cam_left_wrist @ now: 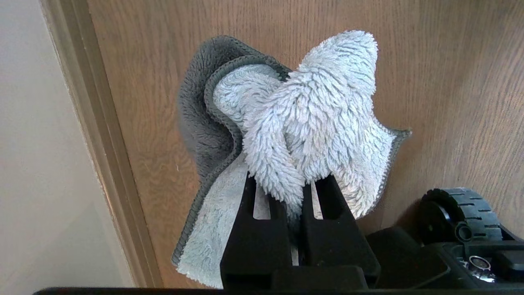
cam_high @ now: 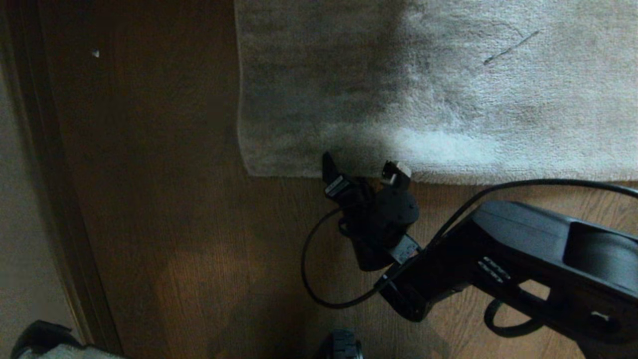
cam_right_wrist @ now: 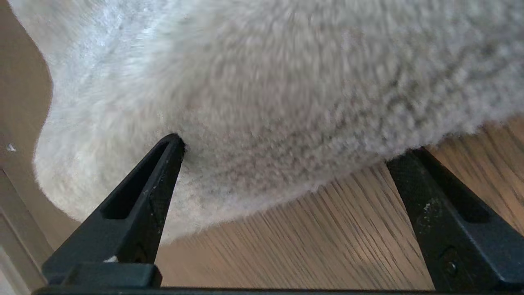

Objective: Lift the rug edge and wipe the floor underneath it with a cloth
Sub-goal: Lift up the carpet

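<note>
— Right arm (cam_high: pixel 538 259): matte black shell, ribbed vents, thin black cable (cam_high: pixel 319 279) looping off the wrist.
— Right pincer (cam_high: pixel 366 172): black tapered fingers (cam_right_wrist: pixel 139 205), slotted, with small screws. Ridged black wheel (cam_left_wrist: pixel 462 213) below.

No readable text in any view

Neither the rug (cam_high: pixel 448 89), the floor (cam_high: pixel 174 224), the cloth (cam_left_wrist: pixel 311 119) nor the black gripper parts carry a legible letter, label, brand, number or sign
</note>
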Controlling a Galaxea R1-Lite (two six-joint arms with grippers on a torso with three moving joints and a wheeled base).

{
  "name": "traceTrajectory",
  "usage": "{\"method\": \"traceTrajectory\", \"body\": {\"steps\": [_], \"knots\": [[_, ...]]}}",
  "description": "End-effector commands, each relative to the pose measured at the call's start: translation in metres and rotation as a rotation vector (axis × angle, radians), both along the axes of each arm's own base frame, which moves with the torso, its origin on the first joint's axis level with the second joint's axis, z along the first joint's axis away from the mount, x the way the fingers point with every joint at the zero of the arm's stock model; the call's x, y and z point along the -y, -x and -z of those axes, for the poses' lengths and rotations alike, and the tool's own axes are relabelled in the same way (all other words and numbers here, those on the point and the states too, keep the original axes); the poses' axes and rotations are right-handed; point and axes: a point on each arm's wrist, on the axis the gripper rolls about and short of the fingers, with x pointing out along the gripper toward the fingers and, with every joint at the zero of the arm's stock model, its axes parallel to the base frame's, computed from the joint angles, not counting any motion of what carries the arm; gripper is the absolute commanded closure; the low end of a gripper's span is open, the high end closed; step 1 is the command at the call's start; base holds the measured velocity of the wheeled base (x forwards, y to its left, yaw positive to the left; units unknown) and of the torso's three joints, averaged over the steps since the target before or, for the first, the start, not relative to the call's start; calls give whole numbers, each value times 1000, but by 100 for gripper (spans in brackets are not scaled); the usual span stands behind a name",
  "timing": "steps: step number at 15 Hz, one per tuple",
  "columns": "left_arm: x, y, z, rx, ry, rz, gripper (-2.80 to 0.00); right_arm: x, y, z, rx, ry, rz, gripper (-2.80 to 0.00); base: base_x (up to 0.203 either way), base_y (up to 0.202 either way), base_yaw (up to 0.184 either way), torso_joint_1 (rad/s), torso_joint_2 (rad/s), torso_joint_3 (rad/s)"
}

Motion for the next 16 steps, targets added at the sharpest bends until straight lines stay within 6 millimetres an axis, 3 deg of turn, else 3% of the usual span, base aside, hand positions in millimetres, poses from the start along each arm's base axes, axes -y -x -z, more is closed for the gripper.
{"method": "traceTrajectory", "body": {"steps": [1,9,16], "knots": [[0,0,0,0,0,1,0,2,2,-13,55,-53,1,-280,0,0,0,0,0,0],[0,0,0,0,0,0,0,9,18,-55,140,-63,-42,-280,0,0,0,0,0,0],[0,0,0,0,0,1,0,4,66,-64,124,-6,-154,-280,0,0,0,0,0,0]]}}
